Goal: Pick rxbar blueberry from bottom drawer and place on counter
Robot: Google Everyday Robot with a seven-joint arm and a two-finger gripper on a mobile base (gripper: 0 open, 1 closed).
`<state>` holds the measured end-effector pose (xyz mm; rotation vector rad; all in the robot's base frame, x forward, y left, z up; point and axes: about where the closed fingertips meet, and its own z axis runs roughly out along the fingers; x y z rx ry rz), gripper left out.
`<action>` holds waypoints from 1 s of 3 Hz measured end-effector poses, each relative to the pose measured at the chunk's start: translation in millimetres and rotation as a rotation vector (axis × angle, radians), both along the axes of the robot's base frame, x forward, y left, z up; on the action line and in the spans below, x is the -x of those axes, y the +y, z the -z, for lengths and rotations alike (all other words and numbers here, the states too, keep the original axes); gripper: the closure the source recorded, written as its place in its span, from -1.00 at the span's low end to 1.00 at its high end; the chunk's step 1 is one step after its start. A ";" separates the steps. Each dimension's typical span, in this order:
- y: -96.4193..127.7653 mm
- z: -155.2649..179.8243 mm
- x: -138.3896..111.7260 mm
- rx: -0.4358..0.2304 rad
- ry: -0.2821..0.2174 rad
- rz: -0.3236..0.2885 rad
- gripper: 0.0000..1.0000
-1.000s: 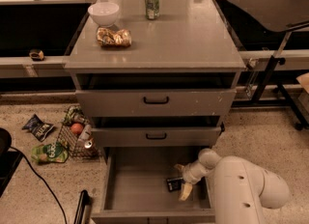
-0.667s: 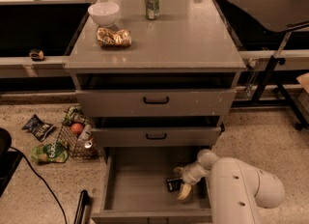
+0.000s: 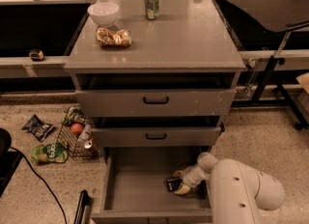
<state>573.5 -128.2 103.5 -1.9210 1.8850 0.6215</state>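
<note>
1. Since the earlier frame the gripper (image 3: 181, 182) has edged slightly left, closing on the bar. The bar has not shifted.
2. The bar (image 3: 172, 184) lies flat on the floor of the open drawer (image 3: 140, 182), right of centre and near the right wall.
3. The fingers (image 3: 184, 189) stand apart, one tip on the far side and one on the near side of the bar's right end. They hold nothing yet, and contact with the wrapper cannot be confirmed.
4. Step in hand, as judged: the grasp. The tips should sit low, at the drawer floor, so they catch the bar's thin edges and do not ride over the top.
5. Close squarely across the width. A skewed pinch is likely to spin the slick wrapper out.
6. Lift straight up only a little, then draw forward, since the drawer above overhangs the rear.
7. The counter (image 3: 188, 39) carries a bowl (image 3: 103, 13), a snack bag (image 3: 113, 37) and a can (image 3: 151, 3) toward the back left. The front right suits the set-down.
</note>
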 end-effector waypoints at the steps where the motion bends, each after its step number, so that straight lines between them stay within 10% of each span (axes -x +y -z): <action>1: 0.0 -4.1 0.0 0.000 0.000 0.000 0.57; 2: -0.3 -11.0 2.1 -0.028 -0.034 -0.015 0.99; 3: -4.6 -42.1 2.4 -0.083 -0.116 -0.043 1.00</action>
